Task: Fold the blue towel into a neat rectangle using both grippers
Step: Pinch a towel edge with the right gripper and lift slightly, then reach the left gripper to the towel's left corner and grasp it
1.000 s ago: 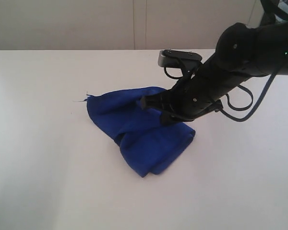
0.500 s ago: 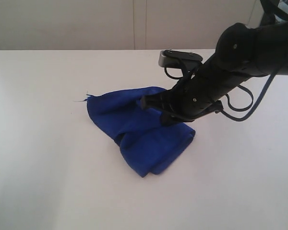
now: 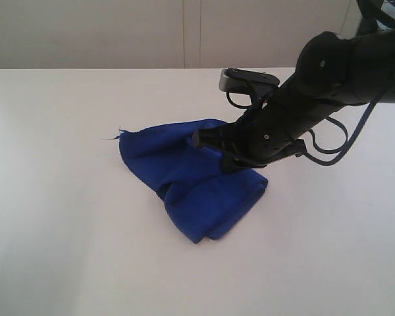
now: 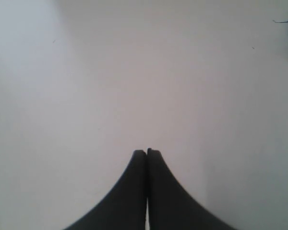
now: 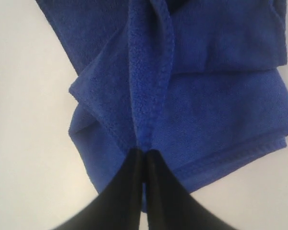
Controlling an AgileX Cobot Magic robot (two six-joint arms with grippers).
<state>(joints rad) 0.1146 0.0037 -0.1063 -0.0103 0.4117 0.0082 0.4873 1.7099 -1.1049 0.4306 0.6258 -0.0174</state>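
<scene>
Blue towel (image 3: 184, 178): bunched, part-folded heap, laid mid white table (image 3: 66, 250); loose thread (image 3: 113, 136) seen at one corner. Judged soft, light, limp; layers expected to sag and slide. Best taken at hemmed corners, single layer.
Right gripper (image 5: 143, 152): tips pressed together on raised hemmed ridge, fabric apparently pinched, contact partly hidden.
Left gripper (image 4: 147, 152): closed, empty, held over bare table.
</scene>
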